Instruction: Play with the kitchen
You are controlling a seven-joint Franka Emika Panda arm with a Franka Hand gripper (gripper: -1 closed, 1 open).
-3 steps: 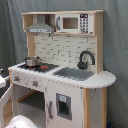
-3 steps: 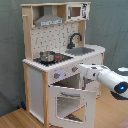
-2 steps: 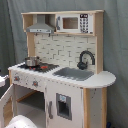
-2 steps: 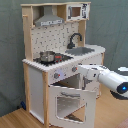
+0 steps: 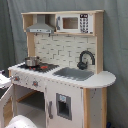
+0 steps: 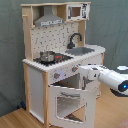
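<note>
The kitchen is a tall white and light-wood toy unit, seen in both exterior views. It has a black faucet over a grey sink. A small metal pot stands on the stove. The windowed oven door hangs open, swung outward sideways. My gripper is at the knob panel just above the open door, on a white arm reaching in from the second exterior view's right. A rounded white part of the arm shows at the bottom.
A grey hood and a toy microwave sit at the top of the unit. A dark curtain hangs behind it. The floor is wood.
</note>
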